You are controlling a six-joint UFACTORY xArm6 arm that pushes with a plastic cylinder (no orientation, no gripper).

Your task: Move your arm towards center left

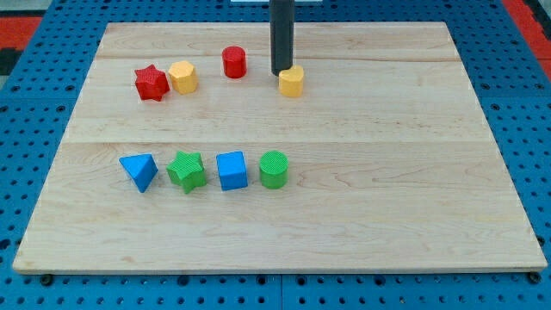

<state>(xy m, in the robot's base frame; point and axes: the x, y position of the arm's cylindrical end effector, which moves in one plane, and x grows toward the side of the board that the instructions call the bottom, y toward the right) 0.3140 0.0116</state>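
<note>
My tip (281, 72) is down near the view's top, a little right of the middle, and it sits just at the upper-left edge of the yellow block (292, 82), touching it or very nearly; the rod hides the contact, so I cannot tell which. There is no gripper here to be wide or narrow, only the straight dark rod, and it holds nothing.

The goal is the center left of the desk (413, 155), and that lies down and toward the view's left from my tip. That bare stretch sits between 2 rows. Above it: the red star (151, 83), the yellow hexagon-like block (182, 77) touching or just beside it, and the red cylinder (234, 62). Below it: the blue triangle (139, 170), green star (187, 170), blue cube (232, 170) and green cylinder (274, 169).

In my judgement, a diagonal run down-left should pass under the red cylinder and clear the top row.

The rod's upper part is cut off at the view's top, and the arm itself is out of sight.
</note>
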